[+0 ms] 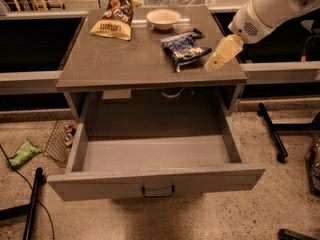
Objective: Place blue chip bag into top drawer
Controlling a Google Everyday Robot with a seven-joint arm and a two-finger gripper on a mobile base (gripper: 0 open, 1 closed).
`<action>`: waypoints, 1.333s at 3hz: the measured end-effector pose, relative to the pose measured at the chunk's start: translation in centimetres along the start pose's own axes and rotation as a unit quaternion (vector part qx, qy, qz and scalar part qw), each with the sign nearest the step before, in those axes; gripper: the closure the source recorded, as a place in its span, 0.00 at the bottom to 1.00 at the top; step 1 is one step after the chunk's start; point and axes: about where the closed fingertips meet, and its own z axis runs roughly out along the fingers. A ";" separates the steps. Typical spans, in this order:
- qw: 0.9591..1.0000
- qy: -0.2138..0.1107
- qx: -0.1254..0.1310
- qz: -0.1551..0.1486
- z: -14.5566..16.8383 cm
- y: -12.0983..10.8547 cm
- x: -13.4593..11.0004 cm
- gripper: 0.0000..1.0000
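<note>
A small crumpled dark-blue foil chip bag w/ white patches (pixel 185 48) is seen lying on the flat grey wooden table top (pixel 125 64), towards its right-hand side, approx. midway front to back and well apart from the drawer. The wide shallow grey wooden top drawer (pixel 100 185) is pulled fully out below the table top, its bare grey bottom exposed; a small dark metal handle (pixel 158 190) is fixed at the centre of its plain front panel. The cream-coloured tapered gripper (pixel 220 56) is held over the table's right front corner, angled down and leftward, w/ its tip just beside the right end of the blue bag; whether contact is made cannot be told, nor can the gripper's state (apart or together) be made out from this angle. It is carried by a white rounded arm (pixel 272 9) entering from the upper right. At the back of the table a round white bowl (pixel 163 19) is set just behind the blue bag, and a larger tan-and-brown snack bag (pixel 114 19) is propped at back left. On the speckled floor (pixel 280 209) at left, a wire basket (pixel 61 141) is seen beside the table, w/ a crumpled green wrapper (pixel 22 153) near it.
</note>
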 end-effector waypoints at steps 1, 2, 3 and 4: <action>1.000 0.000 0.000 0.000 0.0 0.0 0.0 0.00; 1.000 -0.009 0.002 0.013 2.5 -0.6 -0.9 0.00; 0.999 -0.030 0.016 0.019 5.7 -2.4 -2.7 0.00; 0.998 -0.053 0.028 0.033 8.1 -4.0 -3.6 0.00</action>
